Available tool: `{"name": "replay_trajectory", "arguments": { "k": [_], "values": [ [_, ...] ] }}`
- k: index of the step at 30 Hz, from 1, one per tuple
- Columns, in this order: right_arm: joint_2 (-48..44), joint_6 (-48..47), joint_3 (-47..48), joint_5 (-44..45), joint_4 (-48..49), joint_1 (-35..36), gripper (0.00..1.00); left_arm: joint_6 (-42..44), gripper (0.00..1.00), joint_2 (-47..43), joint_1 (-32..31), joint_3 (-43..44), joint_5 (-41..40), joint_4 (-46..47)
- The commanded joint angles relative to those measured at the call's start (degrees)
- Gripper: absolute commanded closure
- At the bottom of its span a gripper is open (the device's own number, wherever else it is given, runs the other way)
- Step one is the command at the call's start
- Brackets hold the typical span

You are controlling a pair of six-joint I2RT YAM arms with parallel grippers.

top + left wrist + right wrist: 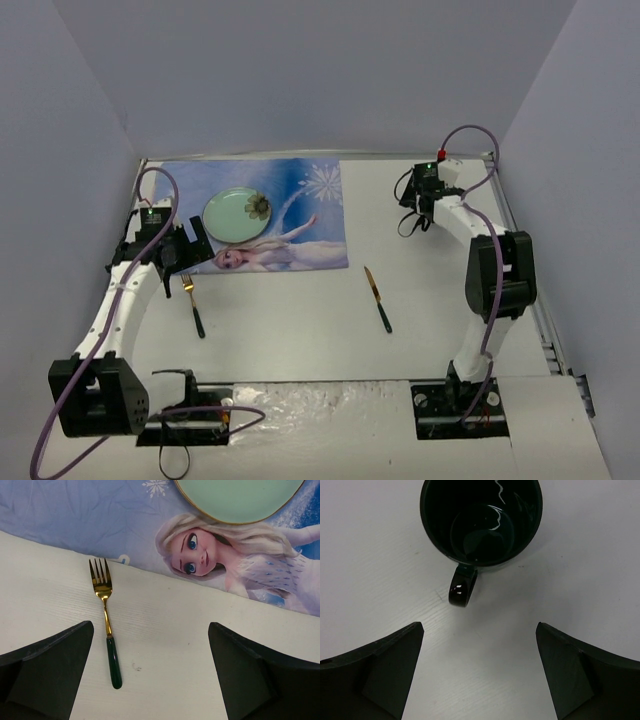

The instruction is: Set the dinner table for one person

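White laminate fills the overhead view: the dinner table (300, 340), a large flat tabletop with thin metal edge rails. A blue cloth placemat printed with a cartoon princess (180, 185) is spread at its far left, with a pale green round plate (235, 215) set on it. A gold fork with a dark green handle (192, 305) is laid on bare table beside the mat, near the left gripper (185, 250). A matching gold knife (378, 299) is laid well apart, mid-table. The right gripper (425, 195) is held over the far right.

From the left wrist, jaws are seen spread wide and empty above the fork.

From the right wrist, a dark green glazed mug (481, 520) is seen upright, its handle toward wide, empty jaws. Fetching the mug is judged the step in hand; a descent and a grip on its wall or handle are called for next.
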Motion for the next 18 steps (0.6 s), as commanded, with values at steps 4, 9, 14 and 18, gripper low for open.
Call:
{"name": "replay_trajectory", "arguments": {
  "k": [4, 9, 14, 18],
  "values": [
    [5.3, -0.8, 7.1, 2.0, 8.2, -0.3, 0.16, 1.7, 0.03, -1.5, -0.7, -0.5, -2.9, 2.6],
    [8.1, -1.2, 6.8, 3.1, 12.5, -0.6, 0.26, 1.9, 0.03, -1.2, -0.8, -0.5, -3.9, 2.9],
    [8.3, -1.3, 3.7, 4.5, 18.7, -0.6, 0.35, 2.6, 0.03, -1.9, -0.8, -0.6, -4.4, 3.4],
    [8.4, -1.6, 1.8, 6.1, 21.9, -0.6, 0.38, 3.0, 0.03, -1.6, -0.8, -0.3, -4.4, 3.7]
  ]
}}
